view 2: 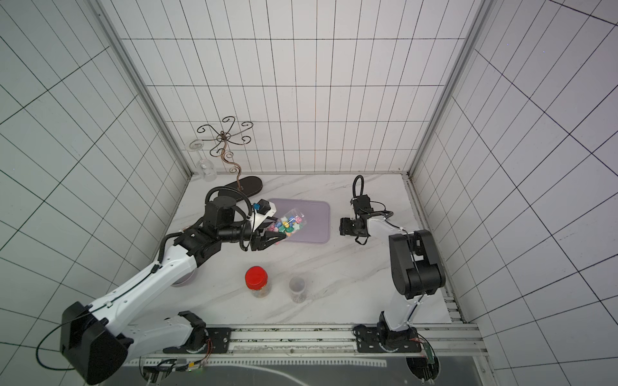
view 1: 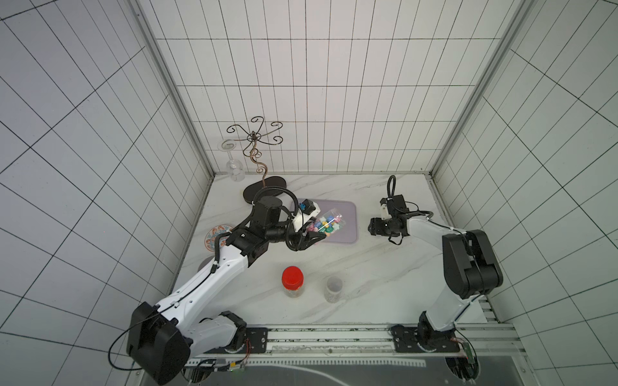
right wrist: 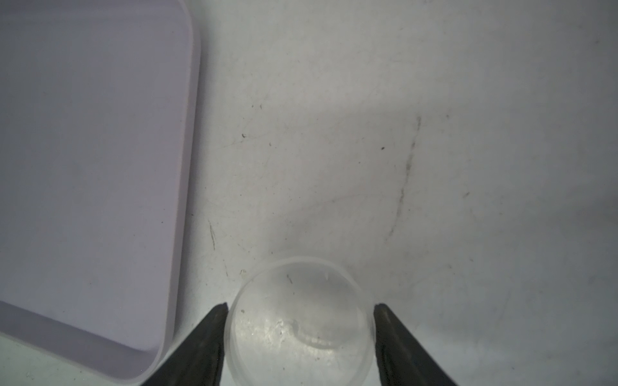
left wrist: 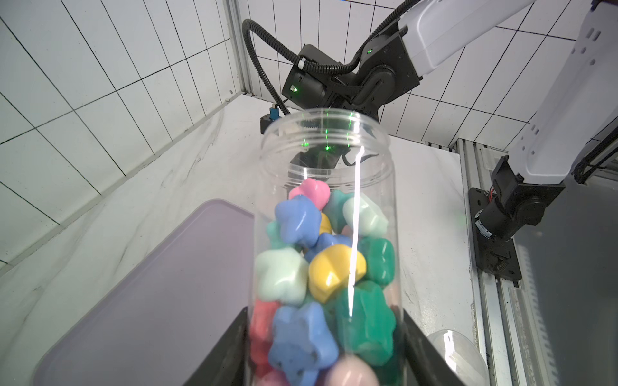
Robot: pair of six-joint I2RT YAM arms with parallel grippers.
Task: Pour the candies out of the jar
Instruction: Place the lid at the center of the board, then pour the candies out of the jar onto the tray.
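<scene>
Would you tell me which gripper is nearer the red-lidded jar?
Left. The left gripper, holding the candy jar, hangs behind the red-lidded jar; the right gripper is farther, beside the tray.

Marble table (view 1: 384,274): lilac tray (view 1: 347,214), red-lidded jar (view 1: 293,280), clear jar (view 1: 333,289), patterned plate (view 1: 215,235).

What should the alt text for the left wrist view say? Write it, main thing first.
A lidless clear jar of star-shaped candies in blue, green, yellow and pink sits clamped in the left gripper. Its mouth points toward the right arm, above a marble table with a lilac tray alongside.
</scene>
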